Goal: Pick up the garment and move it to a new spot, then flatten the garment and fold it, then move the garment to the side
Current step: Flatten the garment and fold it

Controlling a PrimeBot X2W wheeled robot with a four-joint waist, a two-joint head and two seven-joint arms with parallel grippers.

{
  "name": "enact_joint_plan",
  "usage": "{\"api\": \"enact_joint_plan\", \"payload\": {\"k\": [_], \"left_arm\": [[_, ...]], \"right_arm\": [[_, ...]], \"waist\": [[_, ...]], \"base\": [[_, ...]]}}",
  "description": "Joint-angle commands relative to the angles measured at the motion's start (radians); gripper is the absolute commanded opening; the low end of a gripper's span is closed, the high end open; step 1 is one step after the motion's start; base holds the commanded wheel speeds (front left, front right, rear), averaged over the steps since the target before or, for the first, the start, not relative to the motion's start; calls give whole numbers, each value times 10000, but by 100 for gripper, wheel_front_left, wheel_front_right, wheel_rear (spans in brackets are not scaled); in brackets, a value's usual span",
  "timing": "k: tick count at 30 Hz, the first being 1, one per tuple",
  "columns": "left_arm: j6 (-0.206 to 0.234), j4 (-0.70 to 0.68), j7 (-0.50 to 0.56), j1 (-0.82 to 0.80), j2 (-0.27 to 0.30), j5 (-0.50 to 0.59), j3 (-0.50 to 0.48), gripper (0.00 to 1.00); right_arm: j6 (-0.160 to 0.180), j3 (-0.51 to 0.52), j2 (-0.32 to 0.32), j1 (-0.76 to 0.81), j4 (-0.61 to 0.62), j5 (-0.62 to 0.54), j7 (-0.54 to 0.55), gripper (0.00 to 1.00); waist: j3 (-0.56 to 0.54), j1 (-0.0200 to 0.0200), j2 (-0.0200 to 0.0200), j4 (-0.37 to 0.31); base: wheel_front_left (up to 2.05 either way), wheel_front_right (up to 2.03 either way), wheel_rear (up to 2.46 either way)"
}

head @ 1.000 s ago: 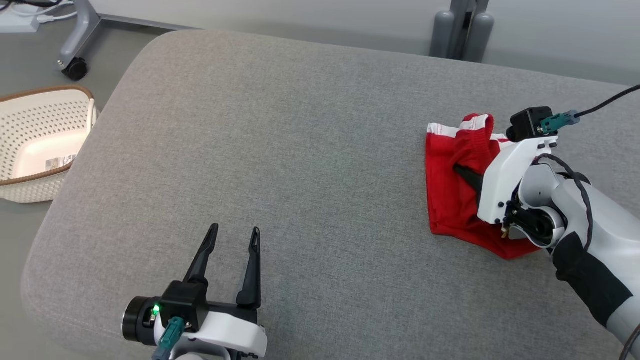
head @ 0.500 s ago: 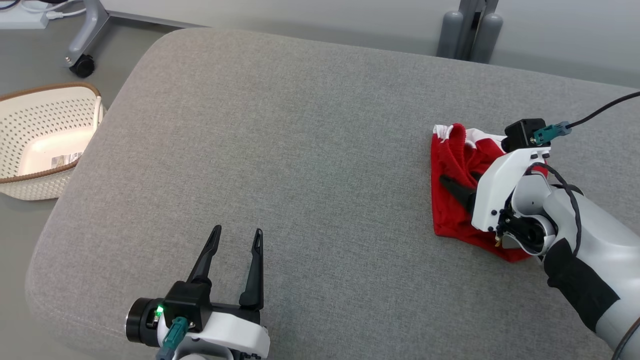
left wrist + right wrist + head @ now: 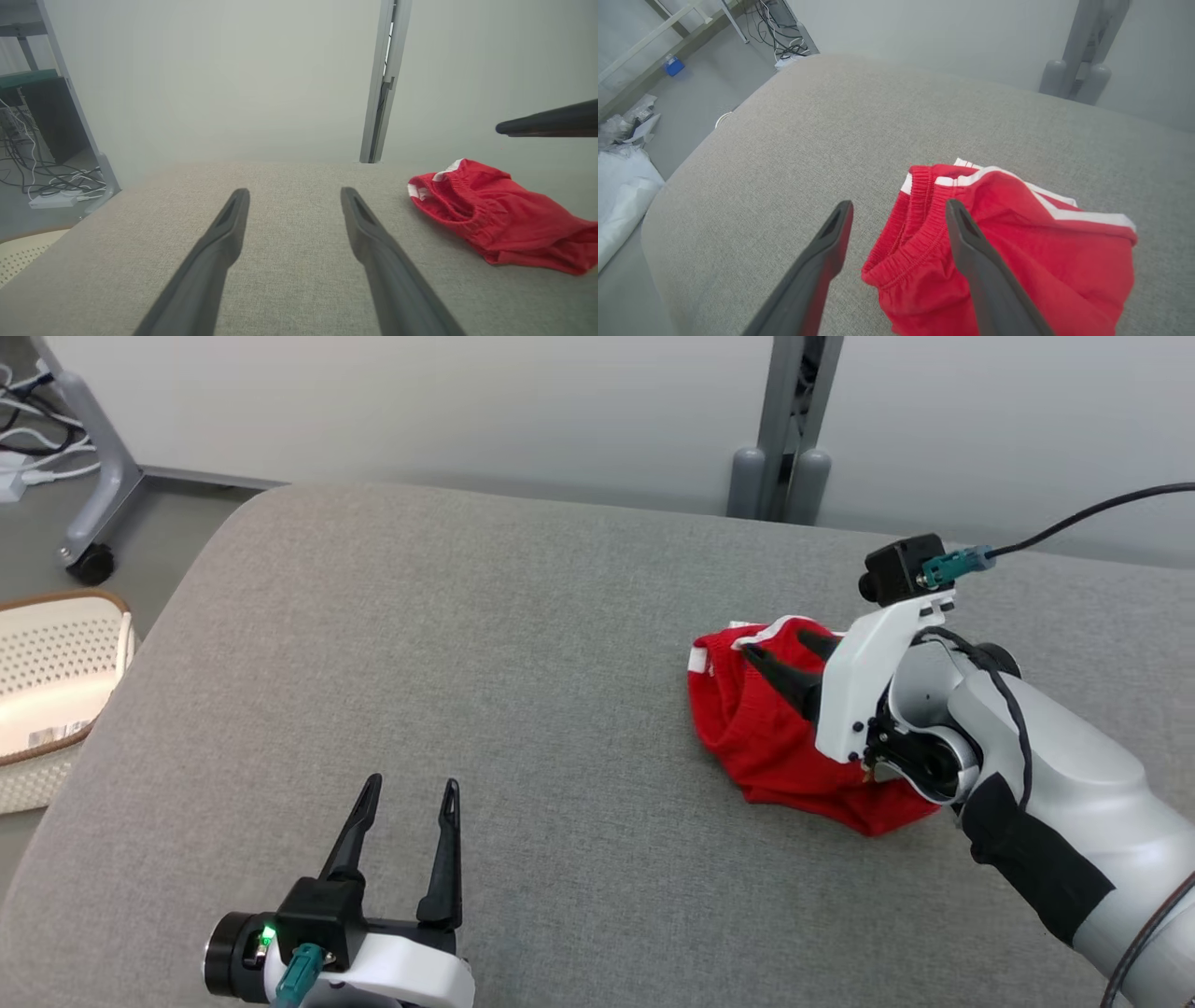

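The right gripper (image 3: 780, 649) has its two dark fingers spread wide with nothing between them, raised above the garment (image 3: 766, 747). In the left wrist view one of its fingers hangs in the air over the red cloth, clear of it. In the right wrist view the fingers frame the elastic waistband at the garment's edge. The garment, red shorts with white side stripes, lies crumpled in a loose heap on the right part of the grey cushion (image 3: 467, 644), its waistband turned toward the cushion's middle. The left gripper (image 3: 413, 784) is also wide open and empty. It is held well above the front of the cushion, well apart from the garment, with its fingers pointing toward the far wall. Off the cushion's left edge a pale perforated basket (image 3: 47, 681) sits on the floor.
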State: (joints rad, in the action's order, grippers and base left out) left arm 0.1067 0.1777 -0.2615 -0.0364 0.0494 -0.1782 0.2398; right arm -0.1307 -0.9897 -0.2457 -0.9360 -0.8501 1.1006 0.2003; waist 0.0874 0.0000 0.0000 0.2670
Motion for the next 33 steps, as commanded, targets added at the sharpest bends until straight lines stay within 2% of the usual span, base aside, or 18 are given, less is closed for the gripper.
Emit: {"api": "enact_joint_plan", "payload": {"k": [1,6,13,14,18,20,23,27,29,32,33], "left_arm": [[-49,-43,-30,73,32,62,-101,100],[-160,-250,-30,40,32,10,-344,100],[-103,-615,-30,-233,30,-220,-586,100],[-103,-615,-30,-233,30,-220,-586,100],[14,-804,-30,-421,33,-329,-742,100],[90,-869,-30,-429,32,-364,-817,100],[188,-1025,-30,-466,33,-394,-955,100],[195,-1098,-30,-197,33,-229,-1064,100],[200,-1097,-30,-51,32,-203,-1106,100],[255,-1147,-30,60,30,-214,-1172,100],[256,-1145,-30,84,32,-183,-1172,100]], "right_arm": [[-3,-19,-46,-46,146,-10,-147,100],[-3,-179,-557,-300,685,-831,-1257,100],[-3,228,-1444,153,791,-2591,-3940,100],[-3,228,-1444,153,791,-2591,-3940,100],[-3,1358,-1800,1015,899,-3258,-4612,100],[-3,2313,-1937,1530,1284,-3654,-4672,100],[-3,4132,-1792,2909,2329,-4605,-4656,100],[-3,6362,-1040,4841,3844,-6038,-4658,100],[-5,6976,-489,5753,4363,-6600,-4657,100],[-3,7361,-102,6562,4947,-7696,-4658,100],[-3,7549,145,6816,5048,-7750,-4658,100]], "waist": [[-312,0,0,-345],[-560,0,0,-872],[-589,0,0,-1549],[-589,0,0,-1549],[-516,0,0,-1822],[-465,0,0,-1961],[-405,0,0,-2148],[-420,0,0,-2355],[-433,0,0,-2446],[-391,0,0,-2499],[-378,0,0,-2500]], "base": [[0,0,0],[0,0,0],[0,0,0],[0,0,0],[0,0,0],[0,0,0],[0,0,0],[0,0,0],[0,0,0],[0,0,0],[0,0,0]]}}
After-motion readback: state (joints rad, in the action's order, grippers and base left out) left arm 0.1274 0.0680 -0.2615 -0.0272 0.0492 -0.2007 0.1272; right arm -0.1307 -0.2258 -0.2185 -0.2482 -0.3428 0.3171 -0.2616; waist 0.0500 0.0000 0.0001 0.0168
